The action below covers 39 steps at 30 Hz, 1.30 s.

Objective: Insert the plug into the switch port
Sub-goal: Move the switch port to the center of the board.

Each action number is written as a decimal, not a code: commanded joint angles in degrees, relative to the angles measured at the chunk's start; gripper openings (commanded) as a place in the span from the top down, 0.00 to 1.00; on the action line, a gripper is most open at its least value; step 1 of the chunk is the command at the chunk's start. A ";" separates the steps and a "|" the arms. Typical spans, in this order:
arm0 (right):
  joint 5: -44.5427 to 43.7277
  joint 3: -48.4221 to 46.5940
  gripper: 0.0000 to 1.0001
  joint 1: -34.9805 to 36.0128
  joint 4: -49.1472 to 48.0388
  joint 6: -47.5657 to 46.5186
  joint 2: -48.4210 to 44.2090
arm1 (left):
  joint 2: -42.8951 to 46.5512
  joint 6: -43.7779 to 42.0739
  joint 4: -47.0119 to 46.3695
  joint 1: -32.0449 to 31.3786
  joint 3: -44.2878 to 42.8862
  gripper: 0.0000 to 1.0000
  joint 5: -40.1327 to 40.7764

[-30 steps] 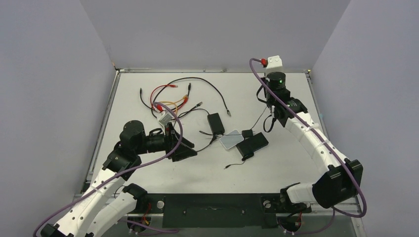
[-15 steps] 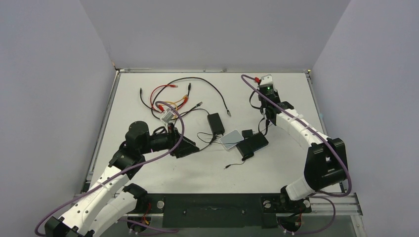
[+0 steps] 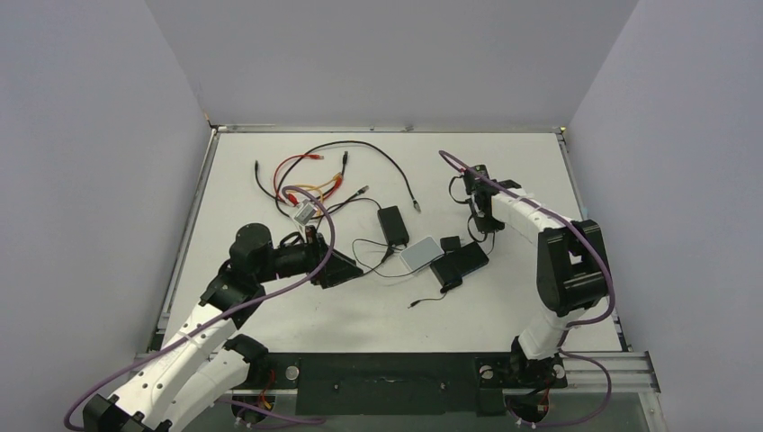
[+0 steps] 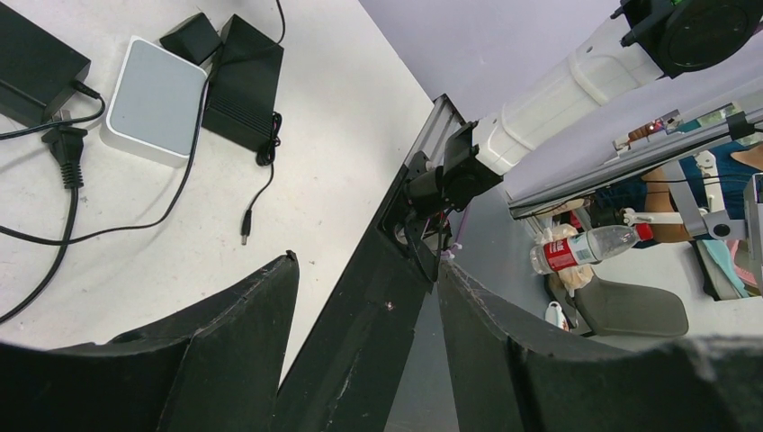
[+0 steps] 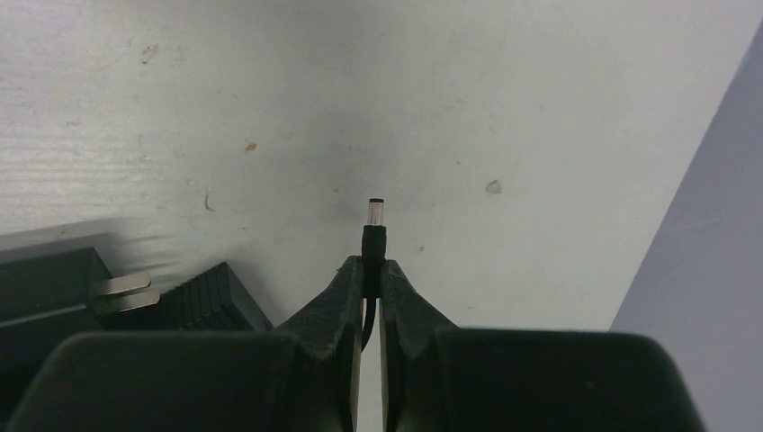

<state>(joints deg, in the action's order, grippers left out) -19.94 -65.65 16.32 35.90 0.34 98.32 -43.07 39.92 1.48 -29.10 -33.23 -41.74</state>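
R jaws are clenched on the plug (image 5: 375, 216), a small black barrel type w/ a metal tip. The R fingertips (image 5: 346, 286) pinch it just behind the tip, which pokes out past them, cord running back btwn the two. The tip hangs over bare white desk (image 5: 540, 108), touching nothing I can see. Low left of it in the wrist view lies a ribbed black piece (image 5: 211, 297) w/ metal prongs, near but apart.

From above, the R arm (image 3: 567, 261) is folded over, wrist reaching toward mid-desk, close behind the switch (image 3: 463, 261). The switch lies flat, right of centre, skewed to the desk edges. Can't make out its ports from any view. A grey pad (image 3: 421, 254) touches its left side and a small block (image 3: 450, 243) sits at its back corner. An adapter (image 3: 392, 223) lies just behind the pad.

L jaws are spread apart w/ nothing btwn the L fingers (image 4: 243, 342), well up over the desk, left of the pad and apart from it. A loose cord end (image 3: 412, 304) lies in front of the switch. A tangle of red, yellow and black leads (image 3: 315, 175) sits back left.
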 commanded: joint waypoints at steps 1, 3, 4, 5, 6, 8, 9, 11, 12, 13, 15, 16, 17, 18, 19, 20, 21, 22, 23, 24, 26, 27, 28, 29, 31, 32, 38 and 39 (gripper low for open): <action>6.36 -3.55 1.00 -0.60 5.68 4.33 3.17 | 1.23 -0.03 -2.24 -0.08 -0.15 0.44 1.04; 9.52 -3.76 1.00 -0.59 6.49 5.34 4.40 | 1.64 -0.06 -2.12 -0.08 0.00 0.44 1.12; 10.74 -3.71 1.00 -0.58 6.65 5.76 4.72 | 1.86 -0.12 -2.02 -0.08 0.07 0.44 1.28; 13.14 -3.57 1.00 -0.58 6.77 5.92 5.13 | 1.99 -0.16 -1.76 -0.08 0.13 0.44 1.34; 14.12 -3.03 1.00 -0.41 6.79 6.37 5.13 | 2.23 -0.25 -1.66 -0.08 0.17 0.44 1.53; 16.03 -1.98 1.00 -0.03 6.81 7.03 4.86 | 2.73 -0.36 -1.62 -0.08 0.23 0.44 1.86; 16.88 -1.43 1.00 0.09 6.66 7.25 4.35 | 2.91 -0.45 0.00 -0.01 0.25 0.44 2.02; 17.41 1.05 1.00 0.80 5.95 8.18 3.02 | 3.93 -0.57 0.98 -0.01 0.46 0.44 2.54; 17.68 1.71 1.00 1.21 5.59 9.09 2.49 | 4.12 -0.62 1.27 0.00 0.63 0.44 2.78; 17.89 2.82 1.00 1.50 4.97 9.99 1.30 | 4.48 -0.63 1.44 0.01 0.74 0.44 2.88; 18.24 4.42 1.00 2.68 4.28 11.27 -0.36 | 4.94 -0.59 2.11 0.01 0.73 0.44 3.45; 18.53 4.89 1.00 3.75 4.03 11.62 -0.87 | 5.15 -0.60 2.80 0.01 0.72 0.44 4.04; 18.71 5.81 1.00 4.87 3.84 12.41 -1.65 | 5.53 -0.56 3.13 0.01 0.61 0.44 4.67; 18.95 6.28 1.00 5.44 3.39 12.89 -2.46 | 5.75 -0.60 3.94 0.01 0.53 0.44 5.01; 19.05 7.48 1.00 6.50 2.99 14.02 -2.89 | 6.27 -0.54 4.40 0.01 0.38 0.44 5.84; 19.35 8.04 1.00 7.00 2.12 14.62 -3.58 | 6.61 -0.59 5.22 0.08 0.33 0.44 6.25; 19.40 9.23 1.00 8.01 1.48 15.90 -3.97 | 7.13 -0.56 6.04 0.09 0.22 0.44 7.13; 20.29 10.32 1.00 8.55 0.32 17.21 -4.80 | 7.67 -0.55 6.46 0.10 0.20 0.44 7.60; 21.22 10.92 1.00 9.63 -0.21 17.84 -5.24 | 8.01 -0.55 7.39 0.10 0.15 0.44 8.46; 21.68 11.86 1.00 10.10 -1.20 19.28 -6.01 | 8.53 -0.55 8.01 0.14 0.02 0.44 8.97; 22.74 13.51 1.00 11.61 -2.90 21.31 -7.22 | 9.39 -0.61 10.14 0.18 -0.37 0.44 11.56; 23.00 14.04 1.00 11.93 -3.88 21.91 -7.68 | 9.66 -0.67 11.58 0.25 -0.49 0.44 12.19; 22.96 14.87 1.00 12.76 -4.24 23.09 -8.54 | 10.31 -0.77 12.26 0.31 -0.69 0.44 13.39; 22.94 15.16 1.00 13.30 -4.80 23.55 -9.30 | 10.60 -1.00 13.56 0.39 -0.78 0.44 13.94; 22.93 15.84 1.00 15.06 -5.69 24.72 -10.19 | 11.42 -1.21 15.32 0.51 -1.12 0.44 15.57; 22.87 16.06 1.00 16.38 -5.90 25.44 -10.27 | 11.91 -1.39 15.80 0.57 -1.24 0.44 16.58; 21.31 14.45 1.00 21.87 -6.42 27.17 -9.13 | 12.91 -1.66 18.92 0.79 -2.09 0.44 18.91; 21.16 13.91 1.00 22.96 -6.38 27.35 -8.79 | 13.03 -1.67 19.10 0.80 -2.23 0.44 19.03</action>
<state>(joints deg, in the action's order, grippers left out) 1.78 -49.98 36.10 31.81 25.04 90.04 -30.72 39.35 18.65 -28.71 -32.56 -25.50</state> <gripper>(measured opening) 0.037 0.558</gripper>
